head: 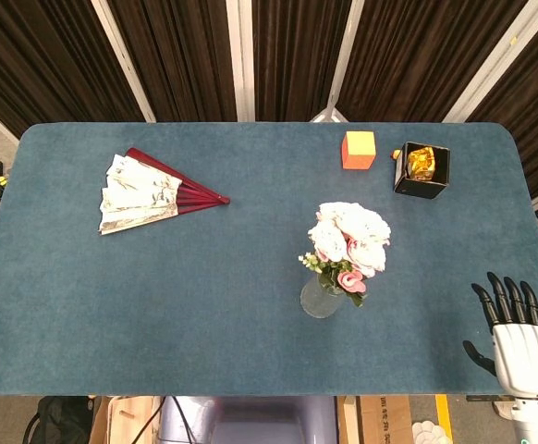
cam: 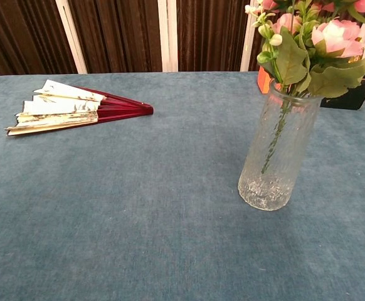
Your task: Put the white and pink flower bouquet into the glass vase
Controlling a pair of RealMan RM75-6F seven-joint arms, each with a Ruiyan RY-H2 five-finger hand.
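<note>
From the head view, my right hand (head: 520, 344) is hanging at the near right corner of the table (head: 84, 305), palm down, its fingers (head: 507, 294) spread apart and pointing away from me, holding and touching nothing. Well off to the left of those fingers, the white and pink flower bouquet (head: 350, 239) is already sitting in the glass vase (head: 321, 298), blooms leaning a little past the rim on the far side. My left hand is barely showing (only a dark sliver at the left edge, if that is it at all), so I cannot tell how its fingers are lying. Further away from my fingertips, an orange cube (head: 359, 150) and a black box (head: 422, 170) holding something gold are standing near the far edge; a folding fan (head: 149, 191) is lying far across to the left.

From the chest view, neither hand is showing. The vase (cam: 275, 150) is standing upright with the stems (cam: 275, 135) running down inside the ribbed glass and the leaves and pink blooms (cam: 314, 44) spreading above its mouth. I am judging the bouquet light and soft, easily crushed at the petals, best pinched around the bundled stems below the leaves. The glass looks slick, breakable and top-heavy now, so any nudge is risking a tip.
</note>
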